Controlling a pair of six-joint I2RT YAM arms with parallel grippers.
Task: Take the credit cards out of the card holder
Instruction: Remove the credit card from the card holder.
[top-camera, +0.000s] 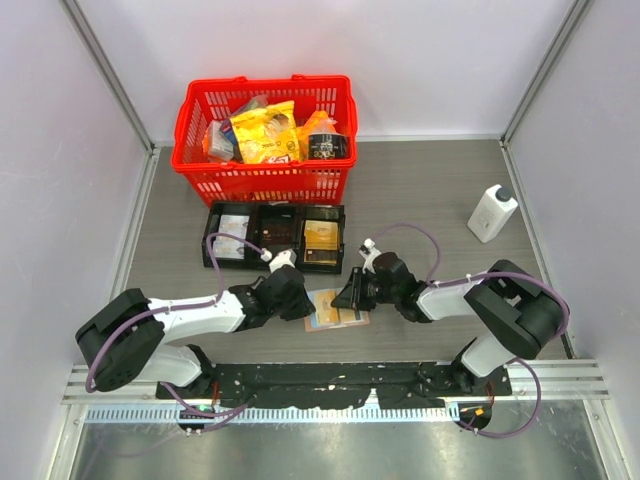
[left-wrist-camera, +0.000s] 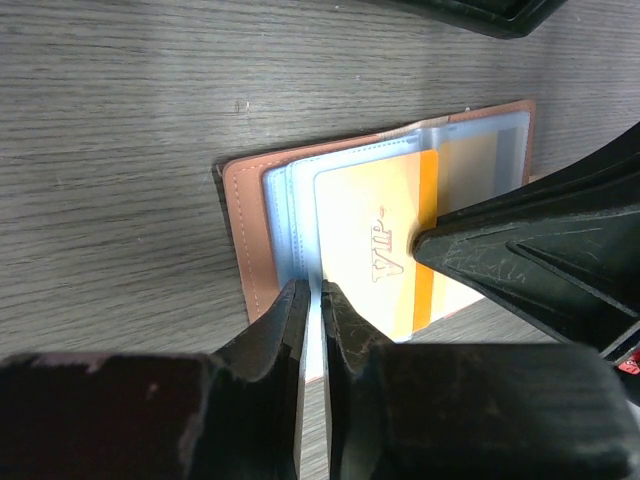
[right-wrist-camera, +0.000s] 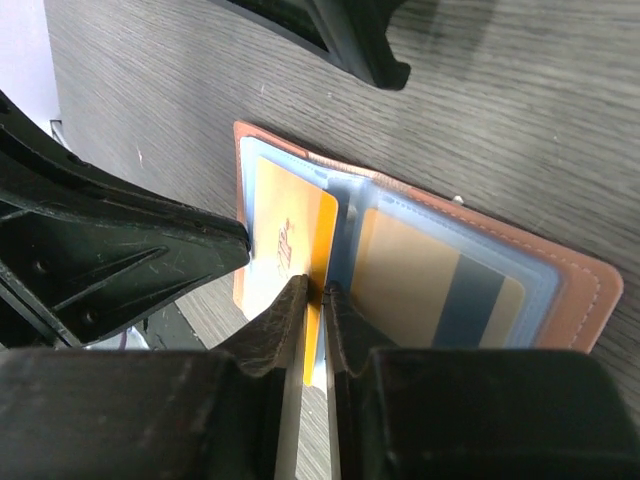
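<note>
- Card holder (top-camera: 335, 316): tan-pink leather, lying open and flat on the grey table (top-camera: 420, 190), at the lower centre of the overhead view between the two arms. Clear, pale blue sleeves face up.
- Gold card (left-wrist-camera: 370, 250): marked "VIP", with an orange stripe along one edge. It lies on the left half of the open holder in the right wrist view, partly out of its sleeve.
- Striped card (right-wrist-camera: 430, 295): gold with a grey band, tucked in a sleeve on the other half of the holder.
- Left gripper (left-wrist-camera: 312, 292): bottom centre of its own view. The jaws are pressed nearly together on the thin edge of a clear sleeve, at the holder's left edge.
- Right gripper (right-wrist-camera: 314, 288): bottom centre of its own view. The jaws pinch the orange edge of the gold card, next to the holder's fold.
- Black tray (top-camera: 209, 248): three compartments, just above the holder in the overhead view.
- Red basket (top-camera: 265, 180): upper centre, filled with packets.
- White bottle (top-camera: 492, 213): right of the overhead view, well apart from the holder.
</note>
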